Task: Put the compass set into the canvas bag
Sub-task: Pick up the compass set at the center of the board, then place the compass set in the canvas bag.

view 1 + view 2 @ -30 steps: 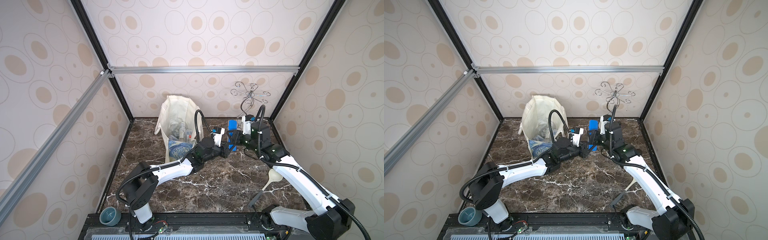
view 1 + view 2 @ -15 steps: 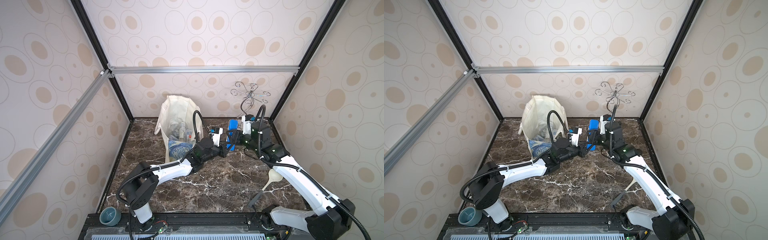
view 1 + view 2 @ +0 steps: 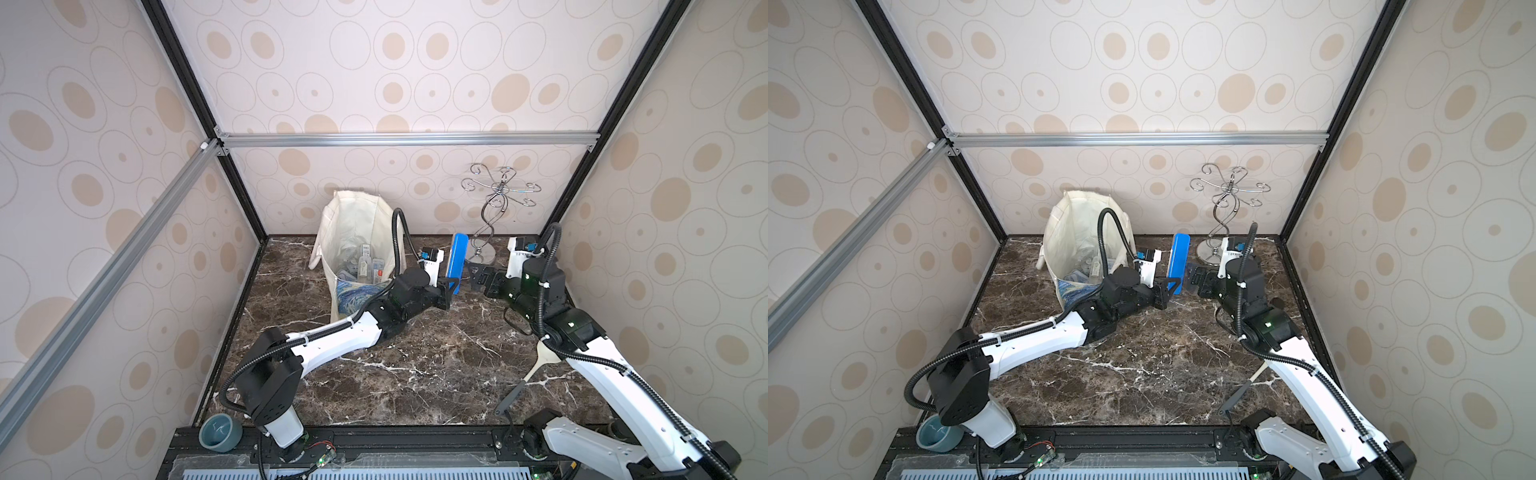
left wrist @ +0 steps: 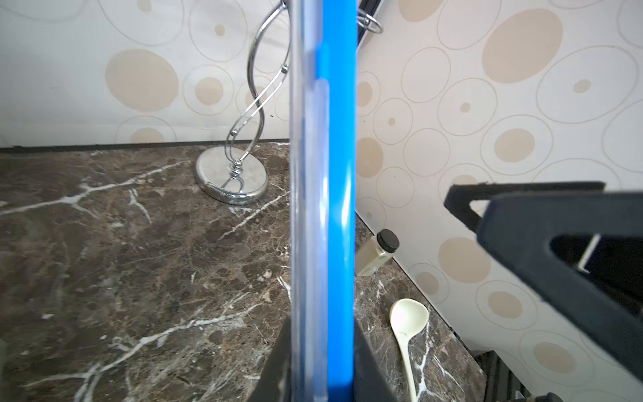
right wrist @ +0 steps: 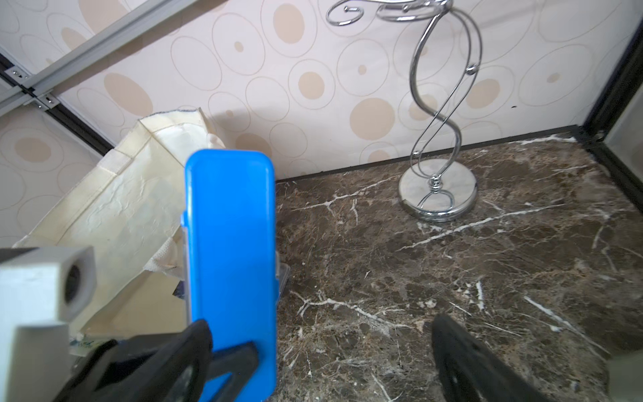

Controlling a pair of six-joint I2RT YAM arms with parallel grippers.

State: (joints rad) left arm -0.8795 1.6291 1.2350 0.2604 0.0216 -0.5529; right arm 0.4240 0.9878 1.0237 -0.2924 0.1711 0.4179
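Left claw: the left claw [image 3: 452, 286] is pressed together on the bottom end of the flat blue plastic compass set case [image 3: 457, 255]. The case stands upright above the dark marble tabletop [image 3: 415, 365].
Right claw: the right claw [image 3: 478, 279] is spread wide, just beside the case and not touching it.
Slip risk: only the low end is pinched, so I judge the tall case could pivot or slide out during a swing.
Snag risk: the tall cream-white canvas bag [image 3: 353, 216] stands near, on the left arm's side. Its soft rim could fold under the case's end, or the bag could tip.
In the way: the left arm's black cable hose [image 3: 398, 232] arcs beside the bag's mouth. Small clear bottles [image 3: 365, 266] lie in its bottom.
Around: a curly chrome wire stand [image 3: 492, 216] is close behind the right claw. A cream plastic ladle [image 3: 544, 358], a black-capped little bottle [image 4: 377, 252] and a teal bowl [image 3: 220, 432] are all well apart.
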